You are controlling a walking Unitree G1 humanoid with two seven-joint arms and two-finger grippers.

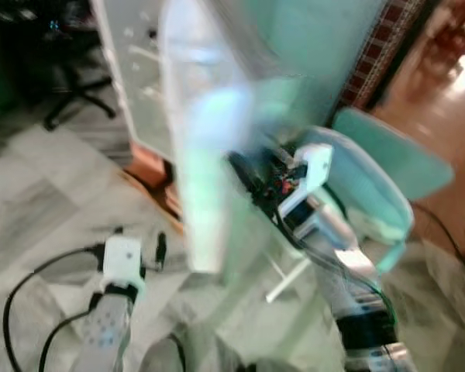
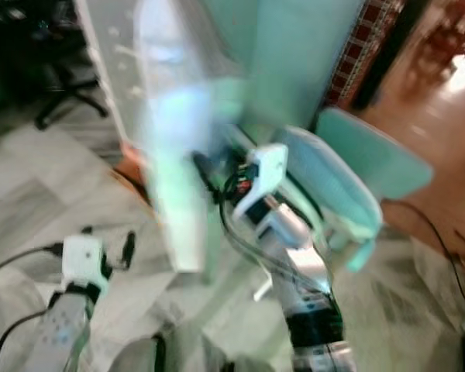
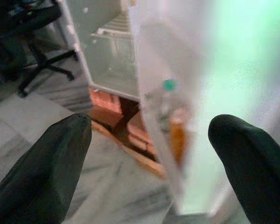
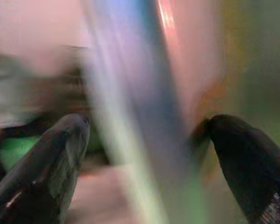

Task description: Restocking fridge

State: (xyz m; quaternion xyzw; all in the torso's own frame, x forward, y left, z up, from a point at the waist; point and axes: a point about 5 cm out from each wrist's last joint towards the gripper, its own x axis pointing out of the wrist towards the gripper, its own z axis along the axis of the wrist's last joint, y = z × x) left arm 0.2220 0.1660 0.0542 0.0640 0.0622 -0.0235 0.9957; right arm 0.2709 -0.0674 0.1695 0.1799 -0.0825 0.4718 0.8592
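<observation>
A: Where is the fridge door (image 1: pixel 205 147)?
B: It is standing edge-on, pale and glossy, blurred, on veined marble floor (image 1: pixel 39 201).
A: And the pincers?
B: The right gripper (image 4: pixel 144 154) is spreading its black fingers around the door edge; the left gripper (image 3: pixel 149 163) is hanging low, fingers apart, holding nothing.

A lived-in room of a home, with a fridge standing open.

From my station I saw a pale marble-patterned floor (image 1: pixel 39 194) underfoot and the white fridge door (image 1: pixel 205 139) swung out in front, its cabinet (image 3: pixel 107 51) raised on reddish bricks (image 3: pixel 109 105). A black swivel office chair (image 1: pixel 74 93) stood at the back left, a turquoise plastic chair (image 1: pixel 387 167) sat to the right, and beyond it a warm orange-tiled area (image 1: pixel 442 101) opened past a patterned wall edge (image 1: pixel 380 46). Black cables (image 1: pixel 23 294) trailed over the floor. Everything was blurred.
</observation>
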